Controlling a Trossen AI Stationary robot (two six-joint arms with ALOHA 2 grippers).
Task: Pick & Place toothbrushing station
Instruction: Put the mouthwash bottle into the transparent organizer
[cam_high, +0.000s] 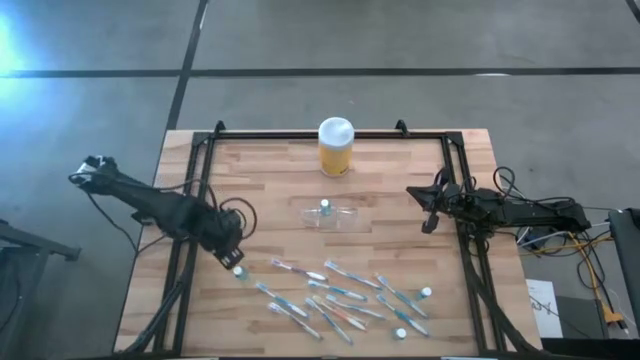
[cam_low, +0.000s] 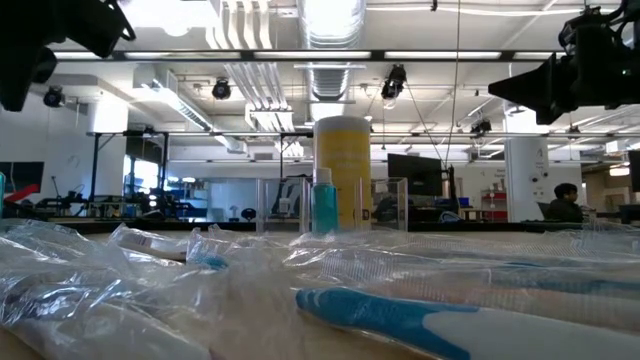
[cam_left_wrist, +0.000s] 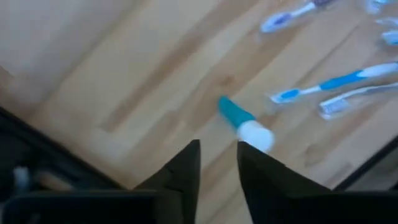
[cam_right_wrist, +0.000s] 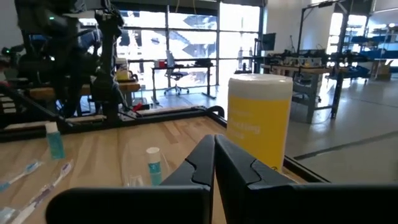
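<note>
The left gripper (cam_high: 233, 259) hangs over the left front part of the wooden table (cam_high: 260, 180). Its fingers (cam_left_wrist: 186, 165) stand slightly apart with nothing between them. Just ahead of them a small blue tube with a white cap (cam_left_wrist: 244, 123) stands upright on the wood, not touching either finger.

Near the table centre stands the clear plastic holder (cam_high: 330, 215), with one blue white-capped tube (cam_high: 324, 208) upright in it. Behind the holder, at the far edge, stands a yellow jar with a white lid (cam_high: 335, 146).

In front of the holder, toothbrushes (cam_high: 335, 295) with blue, pink and white handles lie scattered across the front of the table, several in clear wrappers. Two more capped tubes (cam_high: 425, 293) stand among them toward the right.

The right gripper (cam_high: 430, 207) hovers above the right side of the table, well apart from the holder. Its fingers (cam_right_wrist: 233, 158) are pressed together and hold nothing.
</note>
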